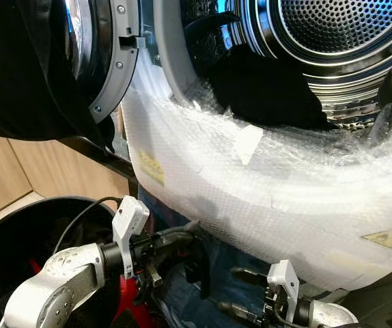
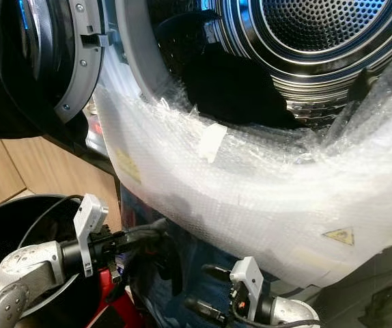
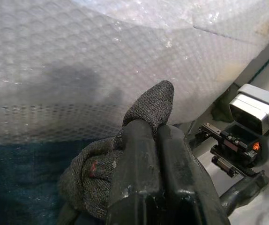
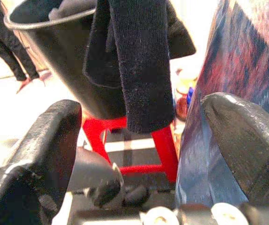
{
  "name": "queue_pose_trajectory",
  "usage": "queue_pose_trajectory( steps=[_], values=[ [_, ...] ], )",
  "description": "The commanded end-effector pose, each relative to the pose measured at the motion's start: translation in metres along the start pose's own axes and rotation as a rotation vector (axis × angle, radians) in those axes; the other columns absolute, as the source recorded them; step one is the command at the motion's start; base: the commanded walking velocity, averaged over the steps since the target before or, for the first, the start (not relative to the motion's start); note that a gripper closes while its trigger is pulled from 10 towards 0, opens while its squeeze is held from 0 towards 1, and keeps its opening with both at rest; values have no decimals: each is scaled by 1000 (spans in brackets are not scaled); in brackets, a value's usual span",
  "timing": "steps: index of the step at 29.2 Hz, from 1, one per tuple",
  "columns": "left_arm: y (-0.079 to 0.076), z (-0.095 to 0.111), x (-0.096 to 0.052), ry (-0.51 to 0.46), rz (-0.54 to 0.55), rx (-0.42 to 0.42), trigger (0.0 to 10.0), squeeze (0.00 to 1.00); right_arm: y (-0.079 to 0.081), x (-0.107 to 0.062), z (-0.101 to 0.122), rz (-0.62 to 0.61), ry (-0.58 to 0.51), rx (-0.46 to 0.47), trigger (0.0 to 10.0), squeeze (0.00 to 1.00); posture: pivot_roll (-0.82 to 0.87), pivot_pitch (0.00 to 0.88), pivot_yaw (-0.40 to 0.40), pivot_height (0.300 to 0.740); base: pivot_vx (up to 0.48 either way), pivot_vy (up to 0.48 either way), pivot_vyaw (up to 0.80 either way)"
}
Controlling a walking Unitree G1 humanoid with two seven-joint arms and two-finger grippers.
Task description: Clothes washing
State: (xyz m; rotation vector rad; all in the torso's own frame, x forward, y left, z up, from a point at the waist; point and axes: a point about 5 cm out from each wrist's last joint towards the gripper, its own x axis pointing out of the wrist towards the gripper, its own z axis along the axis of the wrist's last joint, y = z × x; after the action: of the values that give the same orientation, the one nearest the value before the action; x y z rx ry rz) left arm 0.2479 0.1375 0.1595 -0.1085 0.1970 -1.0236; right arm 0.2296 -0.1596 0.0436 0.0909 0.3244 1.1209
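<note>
The washing machine's front is wrapped in bubble wrap [image 1: 264, 184], and its door [image 1: 107, 61] stands open to the left. Dark clothes [image 1: 264, 89] lie at the mouth of the steel drum [image 1: 339, 34]. Below the opening, my left gripper [image 1: 190, 244] is shut on a dark grey knitted garment [image 3: 153, 101] whose tip sticks out past the fingers [image 3: 139, 173]. That garment [image 4: 139, 70] hangs down beside the black basket [image 4: 55, 47]. My right gripper [image 1: 235, 294] is low on the right, open, with nothing between its fingers [image 4: 45, 140].
The black laundry basket [image 1: 18, 239] stands at the lower left on a red stool [image 4: 162, 145]. The machine's shiny blue lower front shows below the bubble wrap between the two arms. Wooden panelling [image 1: 39, 171] runs behind the basket.
</note>
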Motion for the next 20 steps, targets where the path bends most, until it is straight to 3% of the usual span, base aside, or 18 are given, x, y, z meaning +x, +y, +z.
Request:
queue_pose_trajectory(
  steps=[1, 4, 5, 6, 9, 20],
  values=[
    [-2, 1, 7, -4, -18, 16, 0, 0, 1, 2, 8, 15, 16, -31, 10000, 1000, 93, 58, -87, 740, 0, 0, 0],
    [-4, -2, 13, 4, -31, 14, 0, 0, 1, 10, 13, 3, 31, -58, 10000, 1000, 91, 58, -92, 740, 0, 0, 0],
    [-5, -3, 15, 3, -38, 11, 0, 0, 1, 14, 15, -2, 26, -62, 10000, 733, 91, 58, -92, 740, 0, 0, 0],
    [-6, -3, 17, 4, -44, 9, 0, 0, 0, 18, 16, -19, 26, -69, 10000, 0, 91, 58, -92, 740, 0, 0, 0],
    [-8, -6, 21, 12, -56, 11, 0, 0, -2, 29, 18, -64, 41, -78, 10000, 0, 93, 58, -92, 740, 0, 0, 0],
    [-10, -5, 29, 10, -77, 30, 0, 0, 10, 51, 15, -13, 61, -66, 10000, 0, 98, 53, -96, 740, 0, 0, 0]
  ],
)
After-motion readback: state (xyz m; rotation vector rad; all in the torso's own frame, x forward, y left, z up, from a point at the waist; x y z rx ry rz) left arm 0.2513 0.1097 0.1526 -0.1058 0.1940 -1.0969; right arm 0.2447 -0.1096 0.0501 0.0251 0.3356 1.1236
